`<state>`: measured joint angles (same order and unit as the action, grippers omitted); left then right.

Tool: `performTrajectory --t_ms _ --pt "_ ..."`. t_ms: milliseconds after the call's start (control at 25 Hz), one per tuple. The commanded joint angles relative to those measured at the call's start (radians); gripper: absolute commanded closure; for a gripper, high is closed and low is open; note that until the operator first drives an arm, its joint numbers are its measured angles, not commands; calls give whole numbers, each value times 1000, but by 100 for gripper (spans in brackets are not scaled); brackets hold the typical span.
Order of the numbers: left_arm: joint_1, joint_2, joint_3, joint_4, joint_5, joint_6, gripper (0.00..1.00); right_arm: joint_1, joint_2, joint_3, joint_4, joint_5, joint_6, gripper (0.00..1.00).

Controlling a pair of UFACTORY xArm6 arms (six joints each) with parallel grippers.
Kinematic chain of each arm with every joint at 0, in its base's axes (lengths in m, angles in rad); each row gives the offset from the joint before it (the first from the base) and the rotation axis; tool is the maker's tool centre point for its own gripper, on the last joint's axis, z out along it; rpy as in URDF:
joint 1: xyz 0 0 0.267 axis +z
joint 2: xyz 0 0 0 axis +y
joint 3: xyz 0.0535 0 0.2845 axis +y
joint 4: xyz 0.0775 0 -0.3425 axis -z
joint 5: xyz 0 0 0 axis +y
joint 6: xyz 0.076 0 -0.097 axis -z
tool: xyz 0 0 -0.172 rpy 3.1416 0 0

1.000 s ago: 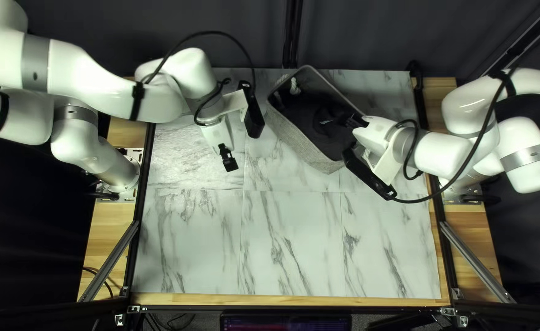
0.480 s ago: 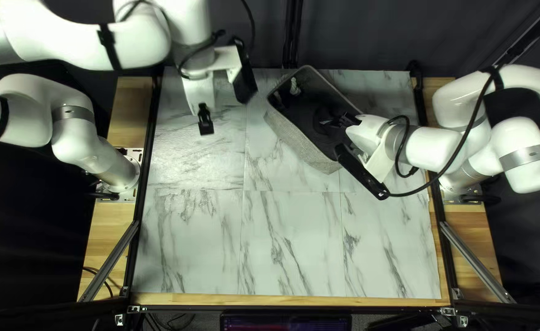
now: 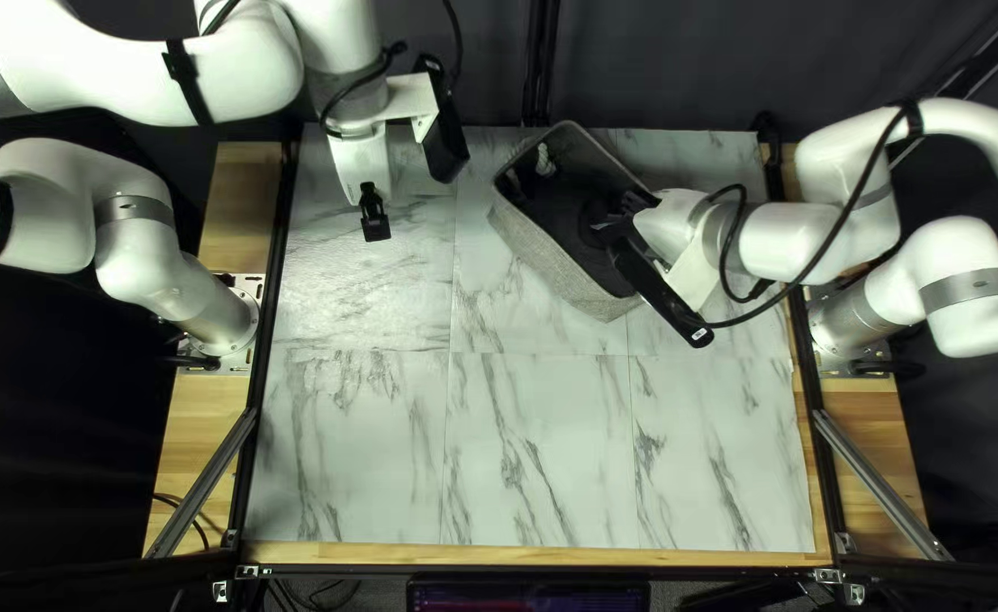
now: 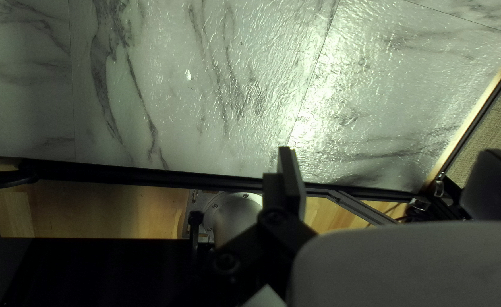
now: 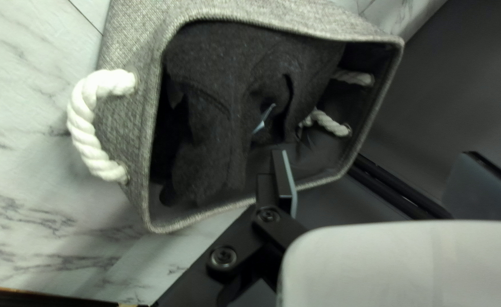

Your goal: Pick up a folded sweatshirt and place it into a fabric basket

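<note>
- Right tool (image 5: 375,156), black with two parallel fingers, hangs over the basket, its fingers wide apart, nothing clamped between them!
- And there's the charcoal-grey fleecy sweatshirt (image 5: 216,108), lying inside the grey woven fabric basket (image 3: 556,263) with its white rope handles (image 5: 88,128); a small pale-blue scrap (image 5: 263,120) shows among its folds.
- Here's what the exit turns on: the sweatshirt is ahead of the right tool's fingers, deeper in the basket, while that arm's own base stands on the opposite side, at the right of the top left view.
- Basket's long axis slants across the white marble-patterned bench (image 3: 522,453), from its far-left end to its near-right end; the sweatshirt's own long axis I cannot tell.
- Right arm is much the nearer; the left tool (image 4: 387,152), black too, fingers apart and empty, hovers well off at the left.
- Looks like placing is essentially done, so the call is lift and back away towards the right.
- Careful, though: a fingertip could catch the rim or drag up a fold!
</note>
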<state>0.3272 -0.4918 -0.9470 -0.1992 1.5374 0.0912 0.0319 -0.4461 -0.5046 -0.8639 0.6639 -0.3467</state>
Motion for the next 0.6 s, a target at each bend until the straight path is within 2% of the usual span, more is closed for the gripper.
performTrajectory --t_ms 40,200,440,600 --pt "0 0 0 0 0 0 0 -32 38 14 -66 -57 56 0" --pt "0 0 0 0 0 0 0 -30 47 24 -72 -71 70 0" --pt "0 0 0 0 0 0 0 3 -8 36 31 -28 -5 0" --pt "0 0 0 0 0 0 0 4 18 29 75 -41 -35 0"
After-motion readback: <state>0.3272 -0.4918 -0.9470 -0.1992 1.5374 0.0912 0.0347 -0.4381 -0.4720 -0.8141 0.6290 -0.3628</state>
